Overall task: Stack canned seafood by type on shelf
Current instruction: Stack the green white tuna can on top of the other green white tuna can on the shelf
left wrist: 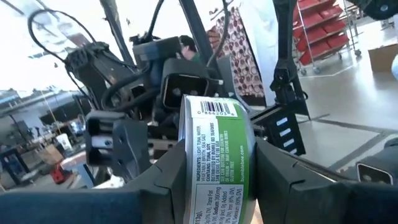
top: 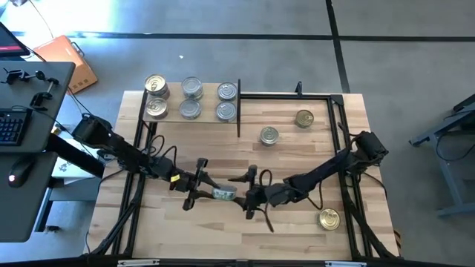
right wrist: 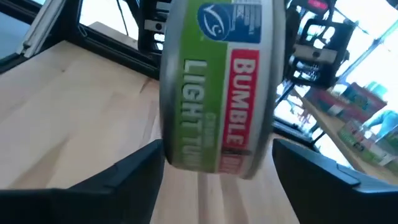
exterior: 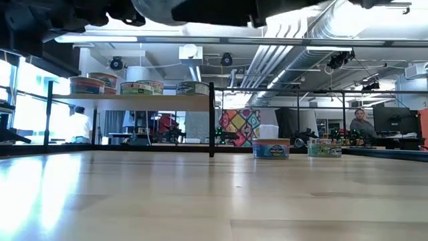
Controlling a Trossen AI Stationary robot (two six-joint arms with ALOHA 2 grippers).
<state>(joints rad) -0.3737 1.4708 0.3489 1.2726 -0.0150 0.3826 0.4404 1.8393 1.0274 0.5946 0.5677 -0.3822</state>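
Note:
A green-labelled tin [top: 223,194] is in the air over the table's near middle, lying on its edge, between my two grippers. My left gripper [top: 210,190] reaches it from the left and is shut on it [left wrist: 214,155]. My right gripper [top: 243,196] faces it from the right and is open. Its fingers stand on either side of the tin [right wrist: 217,81]; whether they touch it I cannot tell. The shelf [top: 189,100] at the far left carries several tins, gold-topped [top: 156,86] at the left and silver-topped [top: 191,88] beside them. My left gripper pinches the tin between its two fingers, one on each flat end [left wrist: 185,146]. Its round labelled wall [left wrist: 217,168] faces the wrist camera. The fingers come level from the table's left. The tin is lifted clear of the table, its axis level.
Three loose tins stand on the table: a gold-topped one [top: 304,119] and a silver one [top: 269,136] right of the shelf, and another gold one [top: 329,219] near the right front. A black frame [top: 338,104] borders the table. People show in the room behind [exterior: 361,120].

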